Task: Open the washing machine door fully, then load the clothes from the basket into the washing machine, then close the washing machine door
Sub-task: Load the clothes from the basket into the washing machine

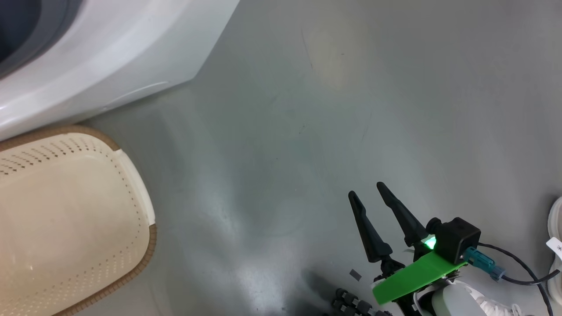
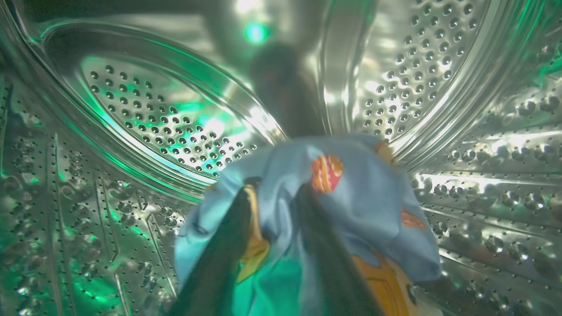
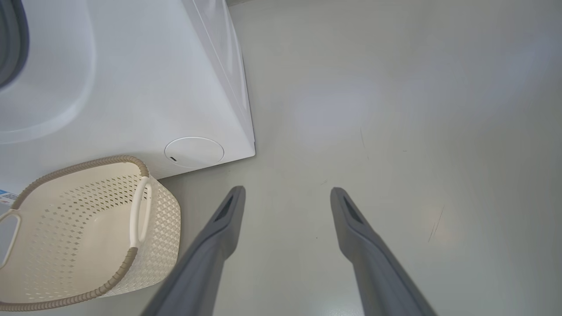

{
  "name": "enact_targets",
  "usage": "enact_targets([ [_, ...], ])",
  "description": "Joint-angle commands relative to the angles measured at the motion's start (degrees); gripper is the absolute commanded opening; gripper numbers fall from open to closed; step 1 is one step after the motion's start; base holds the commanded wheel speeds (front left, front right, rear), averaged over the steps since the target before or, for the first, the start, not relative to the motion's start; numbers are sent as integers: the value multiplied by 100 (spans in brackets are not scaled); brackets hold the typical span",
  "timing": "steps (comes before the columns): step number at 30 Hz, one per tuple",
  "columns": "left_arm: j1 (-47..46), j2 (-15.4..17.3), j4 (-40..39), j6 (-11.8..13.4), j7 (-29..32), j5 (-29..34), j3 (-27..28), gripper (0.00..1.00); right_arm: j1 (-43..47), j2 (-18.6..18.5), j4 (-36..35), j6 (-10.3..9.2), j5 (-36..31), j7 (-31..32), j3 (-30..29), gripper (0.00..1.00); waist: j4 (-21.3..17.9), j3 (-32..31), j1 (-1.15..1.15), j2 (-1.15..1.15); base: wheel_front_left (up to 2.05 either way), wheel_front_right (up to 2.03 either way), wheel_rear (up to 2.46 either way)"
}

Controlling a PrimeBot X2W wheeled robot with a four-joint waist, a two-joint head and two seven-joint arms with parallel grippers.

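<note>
Blue cartoon-print clothes (image 2: 364,197) are sitting inside the steel drum (image 2: 145,118), bunched around your left hand's (image 2: 275,186) fingers (image 2: 228,245). Honestly can't tell if it's gripping them. Your right hand (image 1: 366,189) is hanging wide open above the floor (image 1: 307,87), well apart from the basket (image 1: 151,237).

The right gripper (image 1: 365,188) has two long, black, tapering fingers (image 1: 371,232). Behind them sit a boxy black camera (image 1: 459,239) with a green light, a bright green plate (image 1: 412,274), a teal connector (image 1: 480,261) with black cable (image 1: 529,272), and a white forearm (image 1: 452,300).
</note>
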Motion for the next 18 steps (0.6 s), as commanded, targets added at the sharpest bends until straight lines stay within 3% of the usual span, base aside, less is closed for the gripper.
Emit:
enact_targets([
  [1,-216,139,4,24,34,92,-54,84,98,-68,-67,56,46,-44,132,100,24,-44,0,0,0,0,0],
  [2,-246,122,118,20,81,124,-104,100,101,-67,-57,56,51,-44,136,100,30,-74,0,0,0,0,0],
  [8,-265,-132,747,226,666,78,-170,100,142,-76,-28,56,45,-44,79,100,126,-350,0,0,0,0,0],
  [18,205,-549,915,462,596,-318,44,100,236,-133,2,56,-26,-44,-142,100,457,-839,0,0,0,0,0],
])
